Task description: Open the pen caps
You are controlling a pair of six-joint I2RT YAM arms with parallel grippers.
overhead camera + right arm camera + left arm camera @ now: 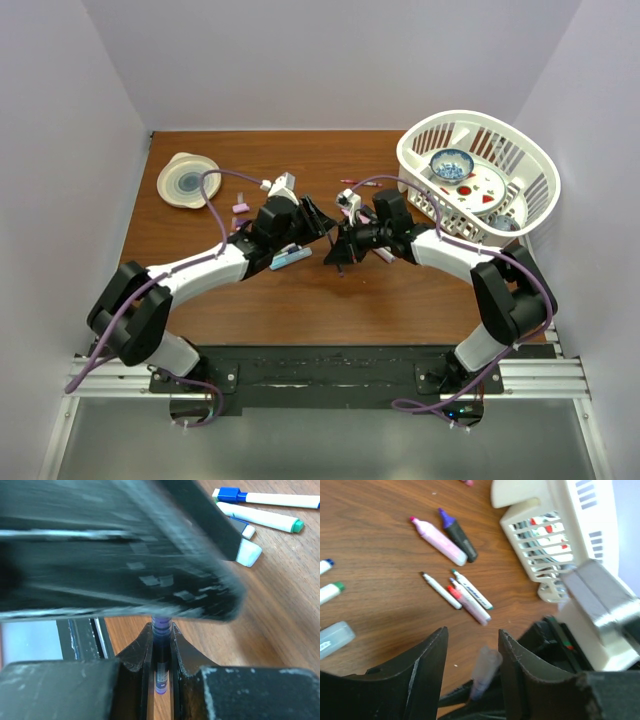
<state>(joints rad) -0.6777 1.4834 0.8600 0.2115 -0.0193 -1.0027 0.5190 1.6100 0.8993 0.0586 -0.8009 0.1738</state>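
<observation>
My right gripper is shut on a slim purple pen and holds it above the table at mid-table. Its pale translucent cap sticks up between the fingers of my left gripper, which is open around it; the cap sits close to the right finger. In the right wrist view the left gripper is a dark blur over the pen's top. Loose pens lie on the table: a pink highlighter, a purple-tipped black highlighter and three slim white pens.
A white basket with dishes stands at the back right, close to the right arm. A round plate lies at the back left. Blue-ended and green-ended pens lie near a pale highlighter. Small pink caps lie beside the left arm.
</observation>
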